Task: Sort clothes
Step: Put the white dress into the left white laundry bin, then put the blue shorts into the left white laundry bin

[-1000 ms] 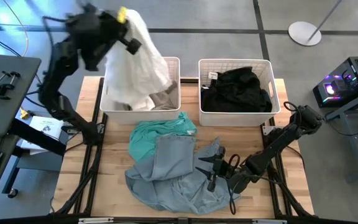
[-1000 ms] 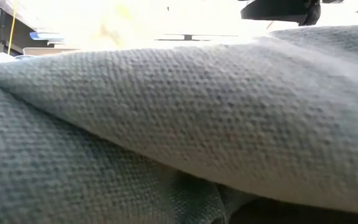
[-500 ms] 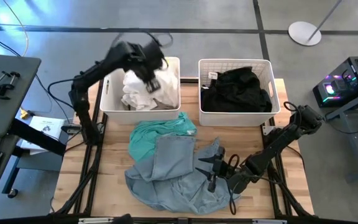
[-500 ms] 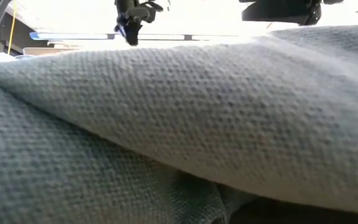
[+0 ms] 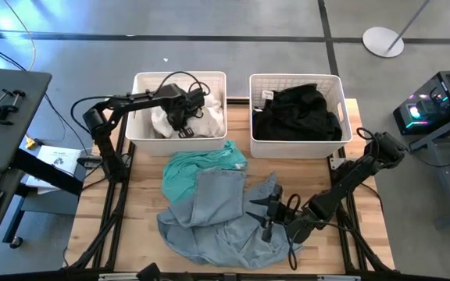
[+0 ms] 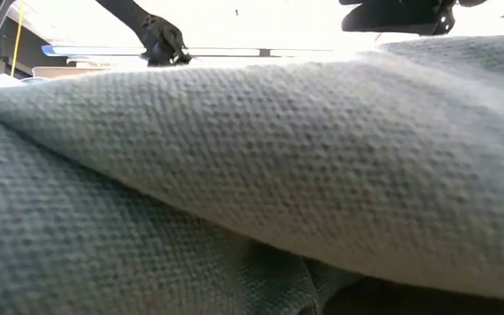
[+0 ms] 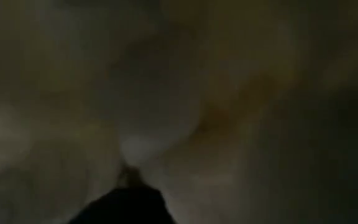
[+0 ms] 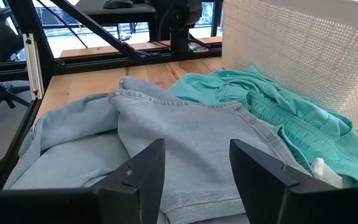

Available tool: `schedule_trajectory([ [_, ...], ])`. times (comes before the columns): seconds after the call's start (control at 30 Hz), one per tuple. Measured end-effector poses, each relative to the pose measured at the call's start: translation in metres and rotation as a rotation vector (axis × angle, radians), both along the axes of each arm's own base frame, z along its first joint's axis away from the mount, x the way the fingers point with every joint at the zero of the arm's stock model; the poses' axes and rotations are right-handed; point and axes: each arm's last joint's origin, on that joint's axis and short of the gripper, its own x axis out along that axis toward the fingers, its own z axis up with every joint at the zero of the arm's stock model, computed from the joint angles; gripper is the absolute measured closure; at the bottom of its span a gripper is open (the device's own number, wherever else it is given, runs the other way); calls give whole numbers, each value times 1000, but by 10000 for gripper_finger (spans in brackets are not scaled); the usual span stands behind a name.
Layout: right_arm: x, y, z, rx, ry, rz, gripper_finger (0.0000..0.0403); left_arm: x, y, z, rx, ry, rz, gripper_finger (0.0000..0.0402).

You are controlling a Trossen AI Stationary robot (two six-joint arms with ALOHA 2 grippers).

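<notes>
The left end effector was down inside the left basket, pressed into the white garment lying there. Its wrist view showed only dark, blurred pale cloth right against the lens, so whether its fingers were apart or closed could not be told.

On the wooden worktop, just in front of the baskets, lay the teal garment, its near edge tucked under the light blue-grey denim garment, which spread in a crumpled heap toward the front edge. In the low view the denim filled almost the whole picture.

The right end effector rested low at the denim's right side, fingers partly open and holding nothing; its wrist view looked across the denim to the teal garment beside the white slatted basket wall.

The right basket held the black garment, heaped up to its rim.
</notes>
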Motion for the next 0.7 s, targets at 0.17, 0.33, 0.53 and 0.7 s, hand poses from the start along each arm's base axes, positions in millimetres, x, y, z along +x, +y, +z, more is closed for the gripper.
schedule_trajectory([
  [0.17, 0, 0, 0, 3, -1, -1, 234, -5, 6, -6, 33, -14, 18, 380],
  [0.33, 1, -1, 0, 11, -4, -10, 234, -6, 7, 38, 56, -150, 64, 306],
  [0.53, 12, -17, 4, 98, -96, -169, 234, -19, -9, 124, 112, -457, 116, 220],
  [0.7, 39, -46, 6, 89, -78, -146, 234, -42, -50, 181, 234, -668, 97, 205],
])
